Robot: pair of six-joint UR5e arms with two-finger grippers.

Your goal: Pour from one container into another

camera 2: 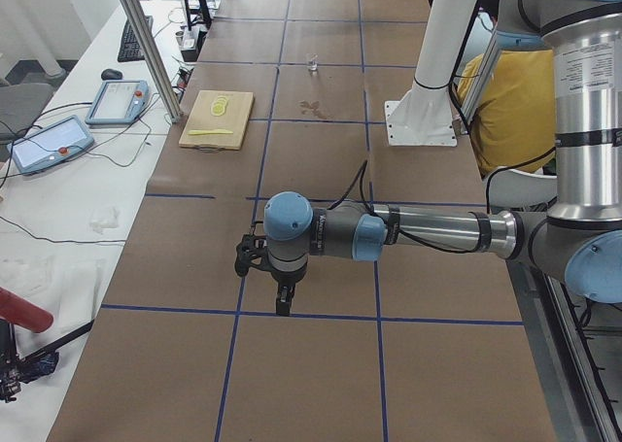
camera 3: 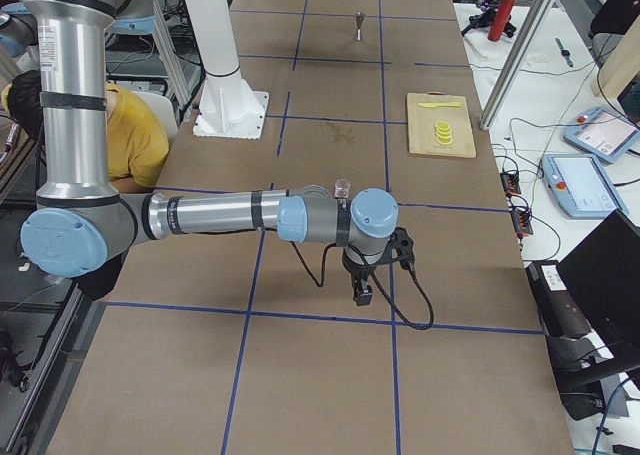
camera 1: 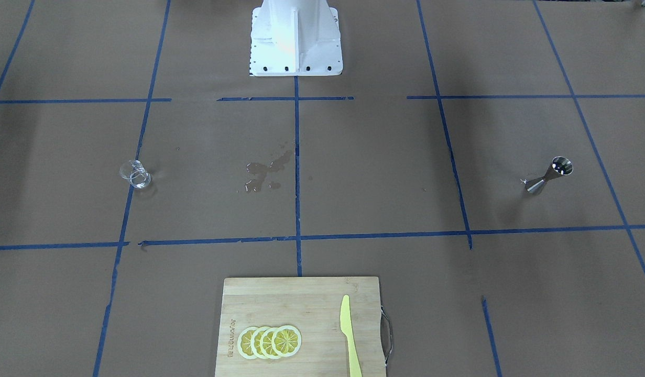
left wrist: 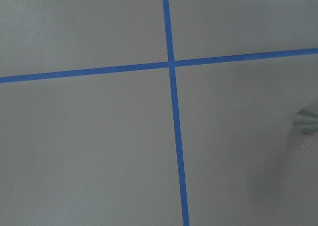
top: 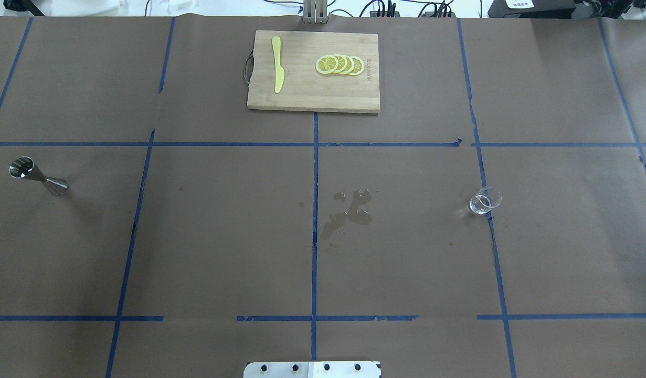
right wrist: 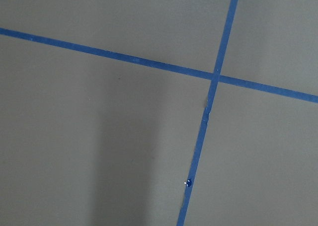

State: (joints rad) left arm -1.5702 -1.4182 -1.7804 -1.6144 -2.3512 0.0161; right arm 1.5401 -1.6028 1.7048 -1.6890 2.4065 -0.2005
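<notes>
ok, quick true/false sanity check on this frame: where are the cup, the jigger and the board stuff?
1. The glass measuring cup stands free on the brown paper, with nothing holding it. True.
2. The jigger sits on the cutting board. False: it stands on the paper on the robot's left side, far from the board.
3. A wet patch marks the paper near its middle. True.
4. The yellow knife lies across the lemon slices. False: both lie on the board, apart from each other.
5. Cup and jigger stand side by side. False: they are on opposite sides, with the wet patch between them.
</notes>
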